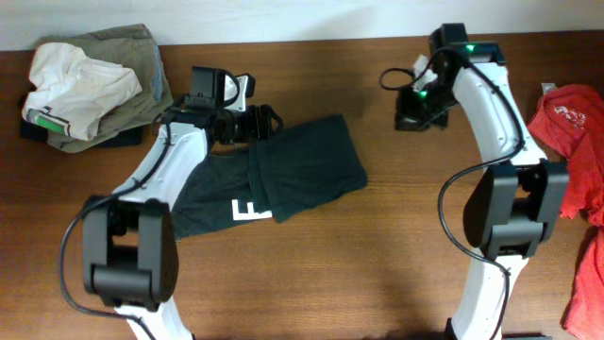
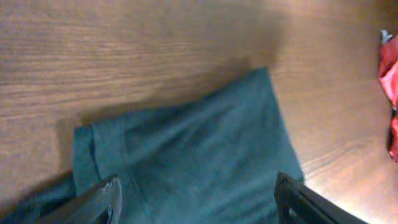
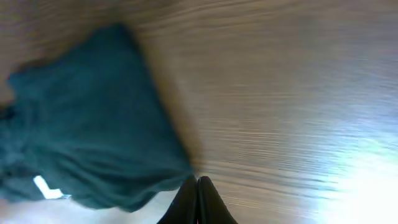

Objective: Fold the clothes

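Observation:
The black T-shirt (image 1: 302, 165) lies partly folded on the wooden table, a bit of white lettering (image 1: 247, 210) showing at its lower left. My left gripper (image 1: 253, 123) hovers over the shirt's upper left part with its fingers wide open and nothing between them; the left wrist view shows the cloth (image 2: 199, 155) right below the open jaws (image 2: 198, 196). My right gripper (image 1: 412, 111) is shut and empty, held over bare table to the right of the shirt. In the right wrist view the shirt (image 3: 87, 124) lies to the left of the shut fingertips (image 3: 197, 183).
A pile of folded clothes, white and olive (image 1: 90, 85), sits at the back left. Red garments (image 1: 571, 123) lie at the right edge, also seen in the left wrist view (image 2: 390, 93). Bare wooden table (image 1: 377, 264) lies in front.

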Controlling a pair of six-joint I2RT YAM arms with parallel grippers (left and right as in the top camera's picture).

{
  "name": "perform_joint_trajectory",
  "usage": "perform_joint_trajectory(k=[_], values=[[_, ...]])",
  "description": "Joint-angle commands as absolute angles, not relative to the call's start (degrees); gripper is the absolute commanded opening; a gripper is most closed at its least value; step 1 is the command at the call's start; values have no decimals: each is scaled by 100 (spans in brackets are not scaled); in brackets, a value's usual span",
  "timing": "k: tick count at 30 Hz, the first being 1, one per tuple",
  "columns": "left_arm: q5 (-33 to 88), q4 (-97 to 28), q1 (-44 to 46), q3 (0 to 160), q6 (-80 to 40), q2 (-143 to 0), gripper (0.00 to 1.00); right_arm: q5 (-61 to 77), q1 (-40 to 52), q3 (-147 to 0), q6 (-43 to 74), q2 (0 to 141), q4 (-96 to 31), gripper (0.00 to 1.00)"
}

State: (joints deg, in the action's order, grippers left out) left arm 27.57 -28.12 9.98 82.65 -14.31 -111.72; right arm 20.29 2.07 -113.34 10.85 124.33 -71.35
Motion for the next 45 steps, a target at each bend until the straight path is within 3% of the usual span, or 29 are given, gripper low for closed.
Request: perform_joint_trajectory(k=[1, 4, 7, 11, 14, 17, 20, 21, 22, 23, 24, 27, 29, 33, 36, 39, 45], values=[[2532, -3667, 1203, 8291, -1358, -11120, 77, 2403, 801, -11356, 923, 12615, -7026, 4], [2521, -4493, 1437, 8274, -1356, -11177, 53, 2292, 1361, -11340, 954, 13089, -7074, 4], [2495, -4672, 1752, 8108, -1361, -11246, 37, 2292, 1461, -11340, 1103, 13437, -7148, 4], [2333, -4753, 1907, 7719, -1406, -11557, 1, 1900, 1409, -11181, 1094, 13568, -7266, 4], [2316, -4775, 1907, 7491, -1402, -11799, 1, 1544, 1415, -10619, 1214, 13570, -7002, 4], [1461, -5131, 1896, 7467, -1404, -11961, 1, 1129, 1240, -9806, 1450, 13570, -6541, 4], [1044, -5177, 1863, 7472, -1402, -12005, 17, 834, 792, -9583, 1745, 13570, -6731, 4], [1046, -5203, 1857, 7502, -1400, -11994, 28, 808, 631, -9583, 1750, 13526, -6823, 4], [1048, -5240, 1859, 7579, -1396, -11981, 51, 810, 508, -9583, 1752, 13452, -6919, 4], [1068, -5284, 1870, 7697, -1273, -11946, 61, 805, 368, -9583, 1750, 13312, -7039, 4], [1066, -5382, 1874, 7911, -1162, -11845, 67, 760, 226, -9583, 1824, 13102, -7172, 4], [1066, -5509, 1874, 8315, -1164, -11546, 69, 244, 71, -9583, 2200, 12589, -7500, 4], [1070, -5581, 1765, 8764, -1166, -11190, 96, -209, 34, -9583, 2375, 11939, -7616, 4], [1358, -5752, 1573, 9098, -1162, -11010, 99, 530, 215, -9585, 2071, 11083, -7341, 4], [781, -5778, 1332, 9113, -1256, -11010, 99, 1614, 635, -9539, 1525, 11098, -6945, 5], [209, -5798, 733, 9113, -1564, -11013, 99, 1634, 1151, -9218, 1551, 11273, -6427, 4], [231, -6073, -506, 9096, -1575, -11013, 99, 1599, 1839, -8764, 2198, 11950, -5513, 4]])
